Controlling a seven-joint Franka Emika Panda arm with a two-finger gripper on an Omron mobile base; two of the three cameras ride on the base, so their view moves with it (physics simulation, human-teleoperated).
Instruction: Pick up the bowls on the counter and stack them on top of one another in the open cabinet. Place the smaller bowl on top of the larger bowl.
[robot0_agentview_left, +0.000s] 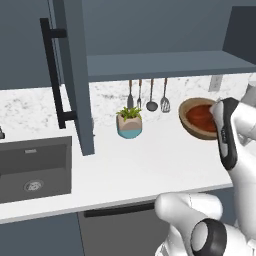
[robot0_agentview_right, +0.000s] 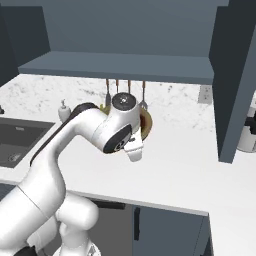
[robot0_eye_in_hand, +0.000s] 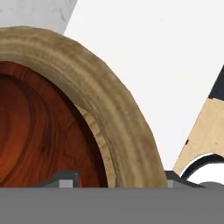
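My fingertips just peek up at the bottom of the hand view, one on each side of the thick tan rim of the larger bowl (robot0_eye_in_hand: 113, 109); whether they are pressing on that rim or only straddling it I cannot tell, since so little of them shows. My gripper (robot0_eye_in_hand: 118, 181) sits right down at the rim. Inside the wooden bowl lies the smaller bowl (robot0_eye_in_hand: 39, 135), its glossy reddish-brown hollow close beside the rim I am at.

From the left base view the two bowls sit nested on the counter (robot0_agentview_left: 150, 160), toward the back wall, partly hidden by my forearm. Well to their left stands a beige-and-teal plant pot (robot0_agentview_left: 129, 125), and above it a row of utensils (robot0_agentview_left: 151, 97) hangs on the wall. The open cabinet (robot0_agentview_left: 165, 62) spans overhead, its door (robot0_agentview_left: 75, 75) swung out with a long black bar handle (robot0_agentview_left: 54, 75). A dark sink (robot0_agentview_left: 35, 170) is set into the counter at far left.
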